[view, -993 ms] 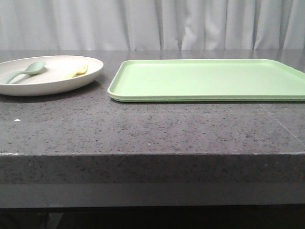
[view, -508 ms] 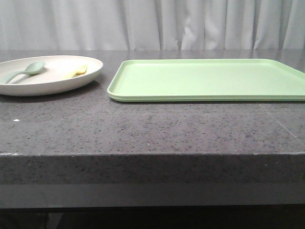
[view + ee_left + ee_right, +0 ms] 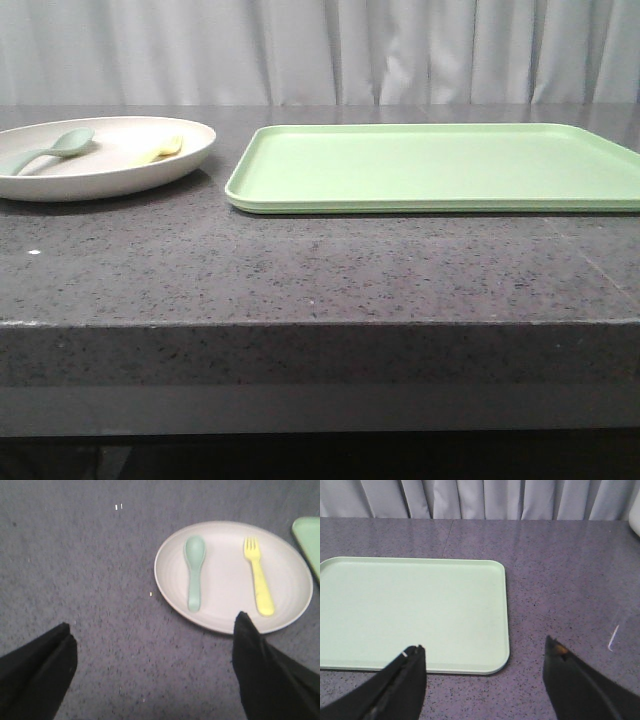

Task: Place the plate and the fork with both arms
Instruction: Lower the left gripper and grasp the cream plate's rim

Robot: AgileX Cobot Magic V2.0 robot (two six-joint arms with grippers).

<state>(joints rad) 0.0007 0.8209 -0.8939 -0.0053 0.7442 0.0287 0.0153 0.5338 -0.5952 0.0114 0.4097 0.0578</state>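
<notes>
There sat the plate (image 3: 100,160) on the dark stone table (image 3: 320,270), off to my left, just beside the green tray (image 3: 430,165) but not touching it. On it lay the fork (image 3: 259,577) and the grey-green spoon (image 3: 194,570), side by side, apart from each other. My left gripper (image 3: 155,670) hung above the table near the plate, fingers spread wide, holding nothing. My right gripper (image 3: 485,680) hovered over the tray's corner, jaws likewise wide apart and empty.
</notes>
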